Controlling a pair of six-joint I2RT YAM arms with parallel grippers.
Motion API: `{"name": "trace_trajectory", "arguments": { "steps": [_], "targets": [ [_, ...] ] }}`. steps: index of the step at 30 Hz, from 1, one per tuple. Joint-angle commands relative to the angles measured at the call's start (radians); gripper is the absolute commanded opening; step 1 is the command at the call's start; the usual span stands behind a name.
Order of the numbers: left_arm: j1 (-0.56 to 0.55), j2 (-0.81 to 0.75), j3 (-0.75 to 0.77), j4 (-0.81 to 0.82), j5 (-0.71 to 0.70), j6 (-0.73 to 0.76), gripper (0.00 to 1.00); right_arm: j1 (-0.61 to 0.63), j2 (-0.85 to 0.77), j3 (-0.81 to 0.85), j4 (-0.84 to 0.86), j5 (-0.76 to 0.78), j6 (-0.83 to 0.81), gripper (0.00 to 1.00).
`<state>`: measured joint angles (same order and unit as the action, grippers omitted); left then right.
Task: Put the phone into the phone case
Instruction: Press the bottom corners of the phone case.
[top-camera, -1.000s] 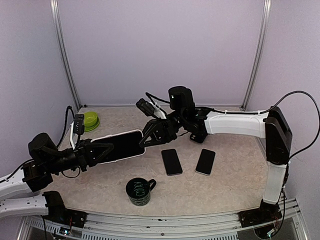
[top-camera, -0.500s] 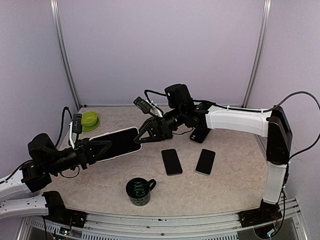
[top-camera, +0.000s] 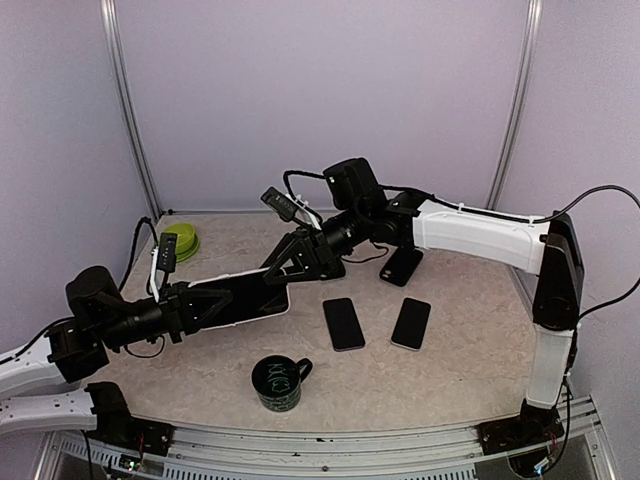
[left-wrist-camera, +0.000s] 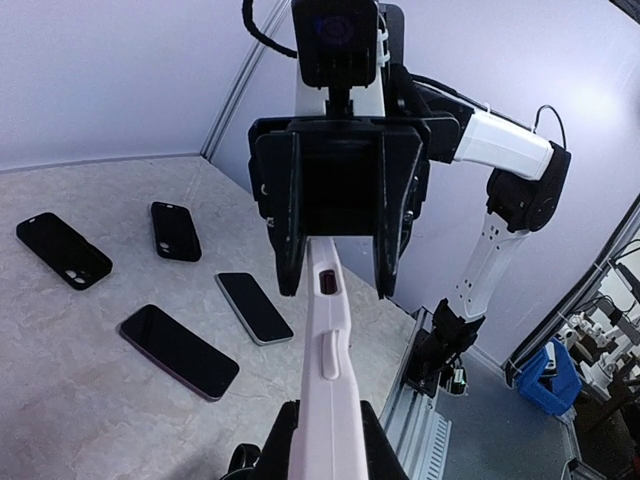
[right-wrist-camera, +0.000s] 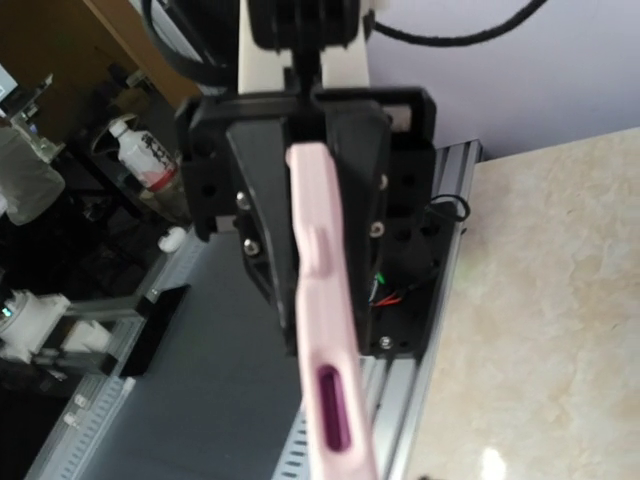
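Pale lilac walls (top-camera: 320, 100) close the far, left and right sides, meeting at slim aluminium posts (top-camera: 130, 110) in the far corners. The table (top-camera: 470, 360) has a beige marbled top, evenly lit, with an aluminium rail (top-camera: 330, 445) along its near edge.

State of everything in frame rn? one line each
left gripper: shut on pink phone case
pink phone case: held in air, off the table
right gripper: open, jaws straddling the case's far end
phones: flat on table, screens dark
black phone cases: lying flat on table
mug: upright
green bowl: upright
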<state>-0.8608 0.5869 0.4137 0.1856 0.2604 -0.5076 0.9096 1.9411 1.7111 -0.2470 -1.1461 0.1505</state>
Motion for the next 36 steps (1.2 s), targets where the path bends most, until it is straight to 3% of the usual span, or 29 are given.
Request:
{"name": "trace_trajectory", "arguments": {
  "steps": [1,4,8,12,16,20,26,30,36],
  "targets": [
    [-0.005,-0.004,0.015,0.076,0.023,0.015,0.00,0.009,0.012,0.042,-0.076,0.006,-0.041,0.34],
    [-0.004,-0.006,0.015,0.075,0.019,0.015,0.00,0.009,0.019,0.053,-0.106,0.002,-0.062,0.22],
    [-0.004,-0.007,0.018,0.072,0.014,0.018,0.00,0.009,0.027,0.073,-0.170,0.013,-0.113,0.19],
    [-0.004,0.000,0.022,0.071,0.013,0.019,0.00,0.009,0.028,0.079,-0.196,0.046,-0.138,0.00],
    [-0.004,0.012,0.021,0.072,0.016,0.017,0.09,0.009,0.028,0.085,-0.210,0.064,-0.140,0.00],
    [-0.005,0.015,0.018,0.073,0.016,0.015,0.00,0.009,0.028,0.096,-0.222,0.064,-0.163,0.00],
    [-0.005,0.016,0.021,0.063,0.010,0.014,0.00,-0.015,0.013,0.103,-0.253,0.045,-0.199,0.00],
    [-0.004,0.009,0.018,0.061,0.013,0.017,0.00,-0.073,-0.030,-0.002,-0.057,-0.172,-0.031,0.00],
    [-0.005,-0.002,0.021,0.051,0.006,0.024,0.00,-0.109,-0.102,-0.107,0.128,-0.281,0.090,0.00]
  ]
}}
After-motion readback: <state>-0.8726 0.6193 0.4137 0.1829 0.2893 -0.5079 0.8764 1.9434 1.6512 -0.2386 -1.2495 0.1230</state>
